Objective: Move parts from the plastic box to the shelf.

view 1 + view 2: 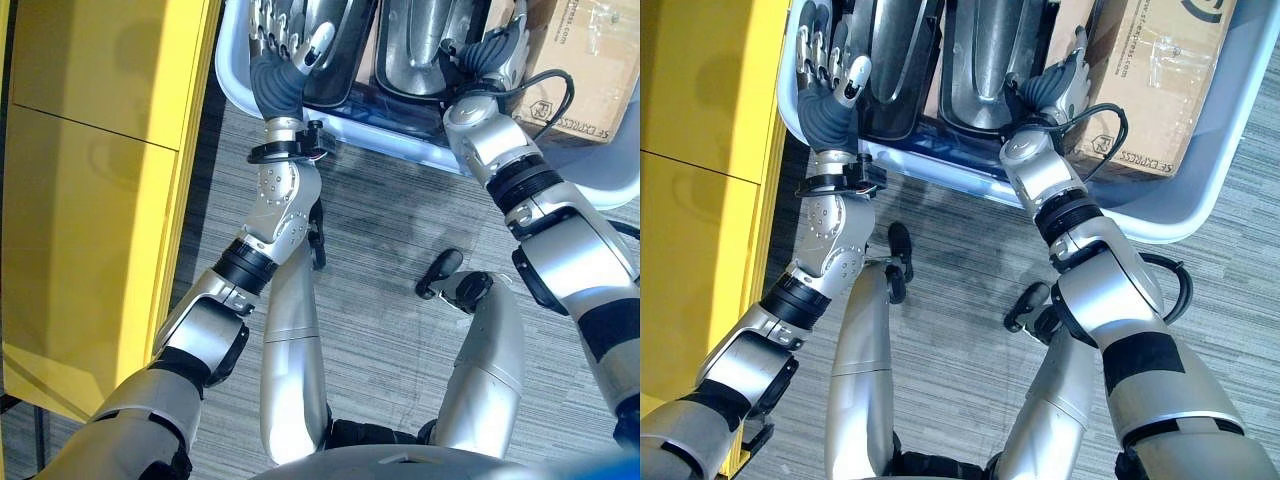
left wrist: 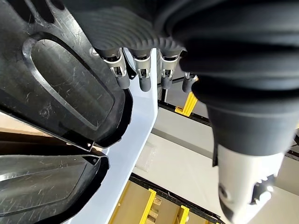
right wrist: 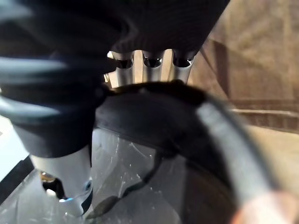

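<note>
The left robot hand [image 1: 828, 75], fingers straight and slightly spread, hovers by the box's [image 1: 1200, 215] left rim, beside the left part [image 1: 898, 60]. The right robot hand [image 1: 1055, 85] is at the edge of the right part [image 1: 985, 60], its grip unclear. Both parts stand in the box, long axes running away from the robot. Cardboard [image 1: 1155, 80] crowds the right side; the yellow shelf [image 1: 700, 200] lies on the left, closer to the left arm.

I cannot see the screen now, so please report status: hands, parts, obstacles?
Left robot hand open at the pale plastic box rim. Right robot hand on a dark glossy moulded part, grip unclear. Brown cardboard box crowds its side.
</note>
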